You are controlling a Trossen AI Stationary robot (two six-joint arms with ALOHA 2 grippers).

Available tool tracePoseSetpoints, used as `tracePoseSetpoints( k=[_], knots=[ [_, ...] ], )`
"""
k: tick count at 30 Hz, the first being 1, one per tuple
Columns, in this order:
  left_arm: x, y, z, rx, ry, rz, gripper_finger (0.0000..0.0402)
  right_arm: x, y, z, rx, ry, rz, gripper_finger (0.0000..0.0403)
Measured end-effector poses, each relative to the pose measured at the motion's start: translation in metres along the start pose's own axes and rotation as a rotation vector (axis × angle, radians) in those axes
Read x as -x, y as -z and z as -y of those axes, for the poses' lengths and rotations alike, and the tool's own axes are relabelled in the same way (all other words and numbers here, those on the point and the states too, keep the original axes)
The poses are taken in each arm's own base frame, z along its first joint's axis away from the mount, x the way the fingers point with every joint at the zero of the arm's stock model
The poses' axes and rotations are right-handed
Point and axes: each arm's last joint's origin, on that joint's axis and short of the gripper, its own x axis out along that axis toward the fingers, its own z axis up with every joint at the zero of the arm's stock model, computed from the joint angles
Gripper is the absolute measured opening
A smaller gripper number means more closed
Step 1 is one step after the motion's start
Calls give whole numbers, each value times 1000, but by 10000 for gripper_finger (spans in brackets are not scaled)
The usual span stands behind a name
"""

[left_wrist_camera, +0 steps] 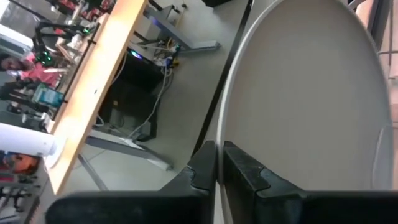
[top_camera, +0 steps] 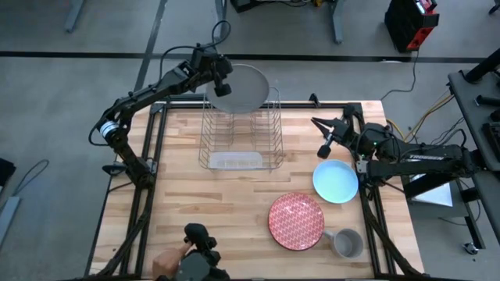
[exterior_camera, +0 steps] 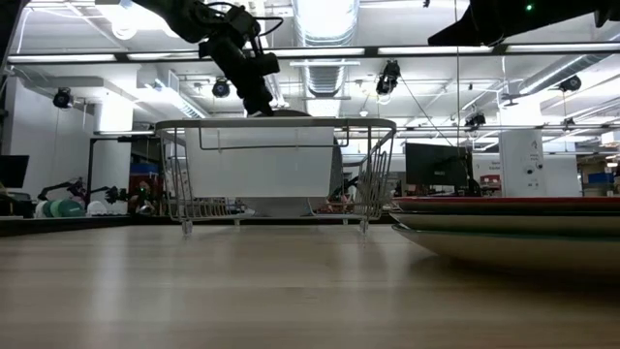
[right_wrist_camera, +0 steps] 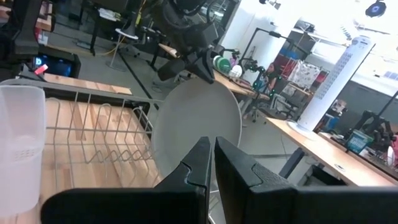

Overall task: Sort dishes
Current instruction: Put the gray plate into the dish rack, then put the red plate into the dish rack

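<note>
Closest to the low camera is the edge of the red patterned plate (exterior_camera: 513, 205), lying on top of other plates. From above I see it just beside the grey mug (top_camera: 347, 243), with the light-blue plate (top_camera: 336, 181) a bit farther back. I can't see a blue speckled plate in any view.

My left gripper (top_camera: 222, 84) is clenched on the rim of the large grey plate (top_camera: 244, 87). In the left wrist view the rim runs straight between the two fingers (left_wrist_camera: 258, 174), and the plate (left_wrist_camera: 311, 93) stands on edge beyond them. It hangs over the back of the wire rack (top_camera: 239, 133), tilted and not yet in a slot. The low view shows the gripper (exterior_camera: 254, 92) above the rack's top rail (exterior_camera: 276, 124).

My right gripper (top_camera: 326, 137) waits near the light-blue plate, aimed toward the rack. Its fingers (right_wrist_camera: 245, 168) sit slightly apart, holding nothing.

I judge this as the insertion step for the first plate. To do it well I'd square the plate to the rack wires so it is upright, line the bottom edge up with one gap, and lower slowly. I'd keep the grip until the rim seats between the tines. Letting go early risks the plate tipping off the back of the rack.
</note>
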Motion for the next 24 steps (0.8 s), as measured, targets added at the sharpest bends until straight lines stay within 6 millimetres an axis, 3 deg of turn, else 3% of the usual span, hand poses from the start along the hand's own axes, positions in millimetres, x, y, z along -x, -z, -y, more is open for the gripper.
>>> tracePoseSetpoints(
  k=[10, 14, 24],
  knots=[
    [0, 0, 1, 45, 31, 14, 59, 0, 0, 0, -13, -2, -4, 14],
    [2, 2, -1, 39, -14, -55, 89, 0, 1, 0, -13, -2, -4, 14],
    [37, -11, -14, 78, 18, -106, 142, 0, 1, 0, -15, -2, -4, 14]
  ],
)
